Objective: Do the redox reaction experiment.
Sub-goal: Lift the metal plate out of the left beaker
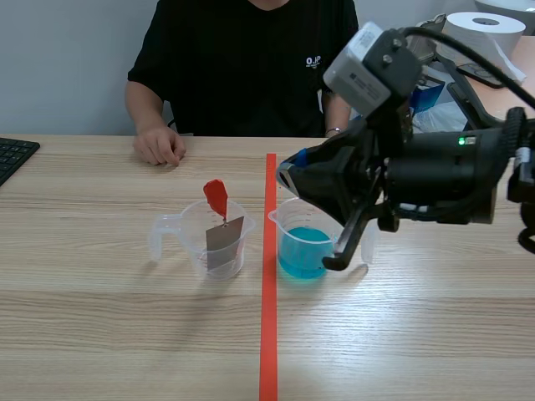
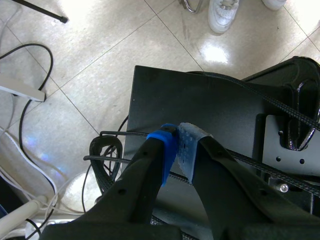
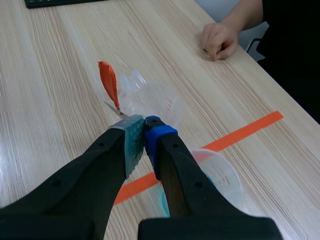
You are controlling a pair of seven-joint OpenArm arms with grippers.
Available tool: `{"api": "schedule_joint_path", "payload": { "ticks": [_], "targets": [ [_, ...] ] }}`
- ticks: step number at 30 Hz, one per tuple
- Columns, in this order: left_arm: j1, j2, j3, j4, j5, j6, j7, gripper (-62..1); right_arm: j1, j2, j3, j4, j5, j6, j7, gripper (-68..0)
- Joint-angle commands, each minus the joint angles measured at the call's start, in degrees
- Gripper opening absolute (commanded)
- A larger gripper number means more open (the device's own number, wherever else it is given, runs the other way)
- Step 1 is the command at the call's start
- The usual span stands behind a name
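only one bit of print anywhere near readable: small white letters (image 1: 313, 61) on the chest of the person's black t-shirt (image 1: 242, 67), beyond the table's far edge. looks like "oj" plus a bit more, too small to be sure. also a white label (image 1: 363, 78) on the grey camera block (image 1: 380, 63) on top of the right arm, covered in fine dark print, way too tiny to read. nothing legible on the cup with blue liquid (image 1: 305, 242) or the cup with the metal strip (image 1: 219, 242) near the table's middle, nor on the keyboard (image 1: 12, 154) at its left edge. nothing readable in either wrist view.
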Motion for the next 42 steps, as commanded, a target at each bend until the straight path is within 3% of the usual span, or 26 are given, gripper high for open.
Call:
{"api": "schedule_joint_path", "payload": {
  "ticks": [1, 11, 17, 19, 20, 24, 27, 35, 42],
  "targets": [
    [0.44, -0.04, -0.17, 0.35, 0.02, -0.15, -0.59, -58.2, -0.59, 2.19, 1.36, 1.36, 2.27, 0.09, 1.03, -66.9],
    [0.44, -0.04, -0.17, 0.35, 0.02, -0.15, -0.59, -58.2, -7.06, 12.98, 7.41, 3.21, 14.49, 0.42, 3.04, -66.9],
    [0.44, -0.04, -0.17, 0.35, 0.02, -0.15, -0.57, -58.2, -7.87, 14.84, 8.98, 3.21, 15.76, 0.44, 3.78, -66.1],
    [0.44, -0.04, -0.17, 0.35, 0.02, -0.15, -0.57, -58.2, -7.89, 14.82, 9.01, 3.21, 15.06, 0.46, 3.13, -56.7],
    [0.44, -0.04, -0.17, 0.35, 0.02, -0.15, -0.57, -58.2, -7.89, 14.82, 9.01, 3.21, 15.08, 0.57, 2.71, -48.7],
    [0.44, -0.04, -0.17, 0.35, 0.02, -0.15, -0.57, -58.2, -7.89, 14.62, 8.96, 3.21, 15.17, 5.25, 3.69, -12.6],
    [0.44, -0.07, -0.17, 0.35, 0.02, -0.15, -0.57, -58.2, -7.89, 14.32, 8.96, 3.21, 15.28, 5.18, 3.43, 0.4],
    [0.44, -0.04, -0.17, 0.35, 0.02, -0.15, -0.57, -58.2, -7.87, 14.27, 8.96, 3.21, 14.36, 5.2, 3.43, 0.4],
    [0.44, -0.04, -0.17, 0.35, 0.02, -0.15, -0.57, -58.2, -7.54, 10.25, 8.96, 3.19, 8.07, 5.2, 3.41, 0.4]
  ]
}}
